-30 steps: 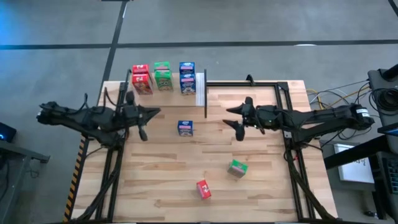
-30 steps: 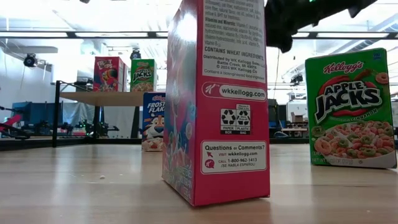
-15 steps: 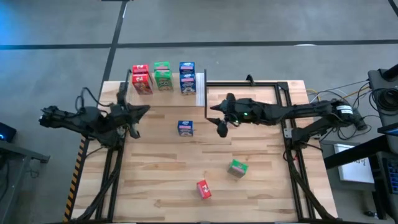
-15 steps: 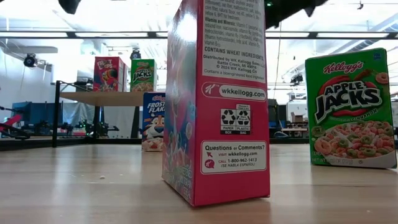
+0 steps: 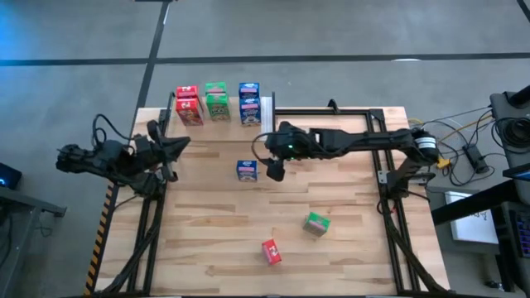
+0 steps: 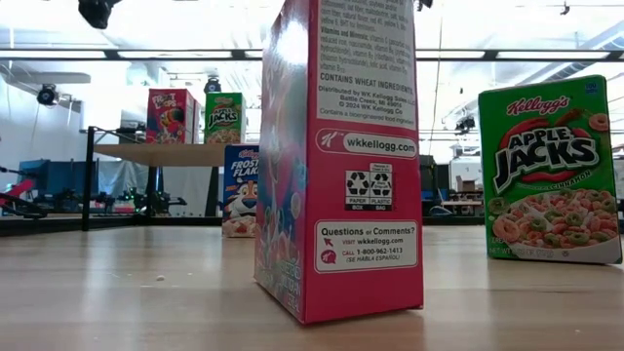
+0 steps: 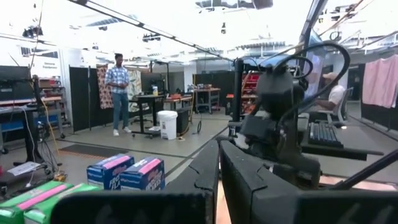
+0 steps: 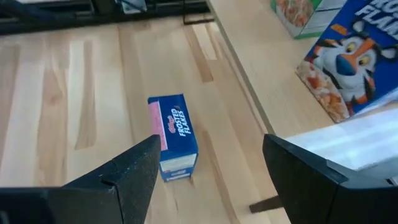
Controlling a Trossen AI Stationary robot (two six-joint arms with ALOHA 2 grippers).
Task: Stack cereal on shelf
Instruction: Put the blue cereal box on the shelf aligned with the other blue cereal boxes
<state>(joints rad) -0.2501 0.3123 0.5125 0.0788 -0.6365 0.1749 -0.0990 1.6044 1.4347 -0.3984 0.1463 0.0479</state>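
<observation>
Three loose cereal boxes rest on the tabletop: a blue one (image 5: 247, 170) mid-table, a green one (image 5: 315, 223) and a red one (image 5: 271, 252) nearer the near edge. The shelf (image 5: 267, 118) at the far edge carries more red (image 5: 188, 105), green (image 5: 217, 101) and blue boxes (image 5: 249, 103). My right gripper (image 5: 272, 157) hangs open just right of the loose blue box (image 8: 173, 137), which shows ahead between its fingers, untouched. My left gripper (image 5: 179, 146), its fingers shut (image 7: 217, 168), waits near the table's left edge.
The shelf's black upright (image 5: 273, 124) stands just beyond my right gripper. In the low view the red box (image 6: 336, 166) fills the foreground, with the green box (image 6: 551, 175) to its right. Bare wood lies between the blue box and the near boxes. A person stands in the room behind.
My right gripper has travelled toward the table's left, from mid-right to just beside the loose blue box. My left arm has drawn back toward the table's left edge. No box has moved.
</observation>
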